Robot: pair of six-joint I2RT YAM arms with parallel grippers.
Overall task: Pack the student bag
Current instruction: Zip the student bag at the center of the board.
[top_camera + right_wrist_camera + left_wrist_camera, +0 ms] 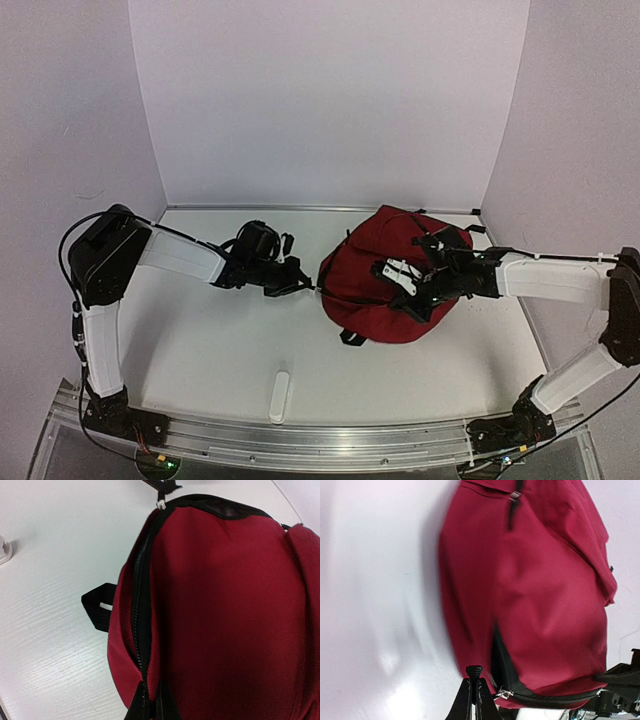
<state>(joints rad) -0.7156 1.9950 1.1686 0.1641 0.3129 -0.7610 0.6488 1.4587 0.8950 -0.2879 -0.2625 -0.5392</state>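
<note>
I'm pinching the zipper edge (pixel 140 630) of the student bag (pixel 360 292) in my right gripper (pixel 150 702), left gripper (pixel 474 692) sitting closed just beside the zipper pull (pixel 503 695)

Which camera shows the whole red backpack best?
The top camera: the whole backpack is in view. The left wrist view shows only part of its red side, blurry. The right wrist view shows only a close-up with its zipper and a black strap.

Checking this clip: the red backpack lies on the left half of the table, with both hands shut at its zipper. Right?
No. The backpack lies on the right half of the table, as the top view shows. The rest holds: left hand and right hand are both shut at its zipper.
</note>
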